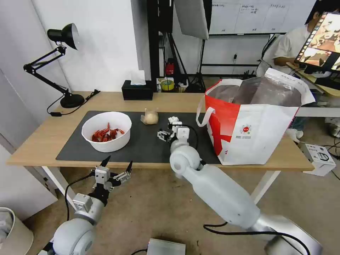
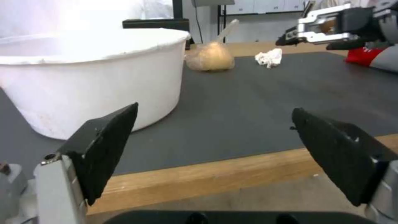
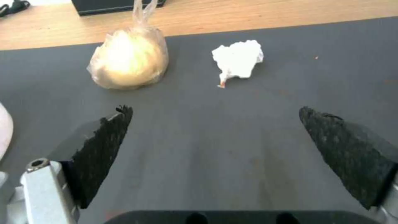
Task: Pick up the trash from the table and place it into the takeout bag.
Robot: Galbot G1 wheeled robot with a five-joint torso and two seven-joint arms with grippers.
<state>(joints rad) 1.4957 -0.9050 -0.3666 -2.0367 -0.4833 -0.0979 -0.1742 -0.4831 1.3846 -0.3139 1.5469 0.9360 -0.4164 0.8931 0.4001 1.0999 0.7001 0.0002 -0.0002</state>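
Note:
A white bowl (image 1: 106, 131) (image 2: 83, 77) of red shells stands on the left of the dark mat (image 1: 141, 145) on the table (image 1: 106, 100). A small clear bag of beige stuff (image 1: 150, 117) (image 2: 210, 56) (image 3: 129, 62) and a crumpled white tissue (image 1: 173, 119) (image 2: 268, 58) (image 3: 238, 60) lie mid-mat. My right gripper (image 1: 165, 129) (image 3: 215, 109) (image 2: 307, 32) hovers open just short of the tissue, holding nothing. My left gripper (image 1: 118, 163) (image 2: 215, 108) is open below the table's front edge, facing the bowl. The takeout bag (image 1: 255, 124) stands open on the table's right end.
A black tissue box (image 1: 137, 90) and a black desk lamp (image 1: 63, 35) stand along the table's back. A white box (image 1: 320, 156) lies on the floor at the right, a bin (image 1: 10, 230) at the lower left.

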